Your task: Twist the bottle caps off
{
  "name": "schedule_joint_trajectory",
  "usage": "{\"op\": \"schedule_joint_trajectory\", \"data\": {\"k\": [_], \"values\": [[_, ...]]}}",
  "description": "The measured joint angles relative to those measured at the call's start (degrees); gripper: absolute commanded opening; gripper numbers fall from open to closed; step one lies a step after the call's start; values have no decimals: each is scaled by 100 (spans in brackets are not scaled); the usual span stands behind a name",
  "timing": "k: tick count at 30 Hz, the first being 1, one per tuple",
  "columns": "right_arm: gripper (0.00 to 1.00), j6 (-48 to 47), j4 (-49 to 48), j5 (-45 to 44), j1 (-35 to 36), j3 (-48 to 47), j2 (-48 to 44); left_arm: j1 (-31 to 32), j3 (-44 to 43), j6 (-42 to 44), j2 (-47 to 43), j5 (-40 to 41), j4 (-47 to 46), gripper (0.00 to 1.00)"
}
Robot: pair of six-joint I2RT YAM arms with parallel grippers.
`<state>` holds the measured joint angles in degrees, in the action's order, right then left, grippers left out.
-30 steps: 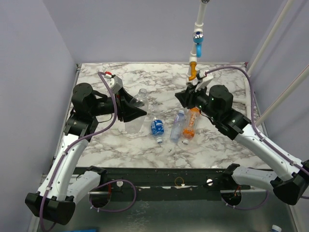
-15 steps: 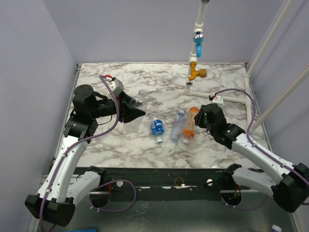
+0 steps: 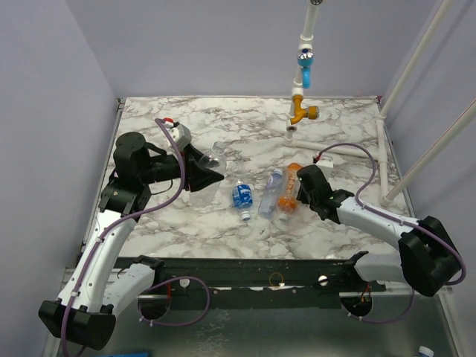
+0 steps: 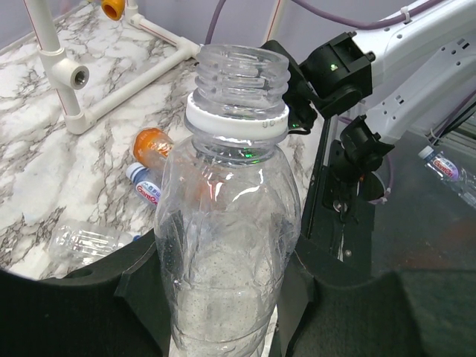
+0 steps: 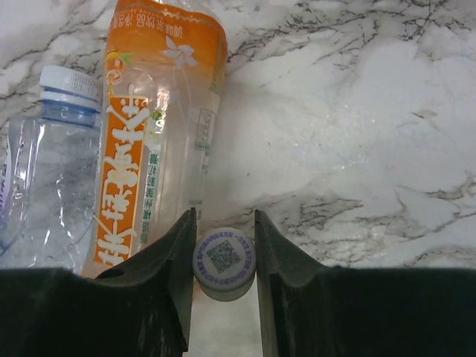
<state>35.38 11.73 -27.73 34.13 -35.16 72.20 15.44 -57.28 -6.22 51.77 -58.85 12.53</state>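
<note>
left claw [image 4: 223, 291] held the open-necked clear bottle [image 4: 230, 201] (contents not discernible); right claw [image 5: 223, 236] pinched a white cap [image 5: 224, 263] beside the orange bottle [image 5: 160, 111].

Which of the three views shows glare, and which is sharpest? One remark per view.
Left wrist: glare streaks on the clear bottle, lower corners dark. Right wrist: sharpest, printed code crisp on the white cap. Top external: even light, soft shadows on the marble table, no motion blur.

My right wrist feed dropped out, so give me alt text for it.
The right gripper is shut on a white bottle cap with a printed code on top, over the marble table. An orange bottle lies at upper left, beside a clear bottle.
</note>
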Motion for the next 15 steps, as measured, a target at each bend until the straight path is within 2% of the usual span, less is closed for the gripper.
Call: {"op": "schedule_joint_trajectory", "data": {"k": [6,11,13,15], "values": [[9,-52,-708,-111,-2,17,398,0,20,15,-33,0,4,9],[12,-22,-905,-225,-2,17,918,0,85,33,-66,0,9,9],[18,37,-892,-293,-2,11,1021,0,94,35,-68,0,11,9],[29,118,-872,-328,-2,-15,1088,0,96,37,-68,0,13,9]]}}
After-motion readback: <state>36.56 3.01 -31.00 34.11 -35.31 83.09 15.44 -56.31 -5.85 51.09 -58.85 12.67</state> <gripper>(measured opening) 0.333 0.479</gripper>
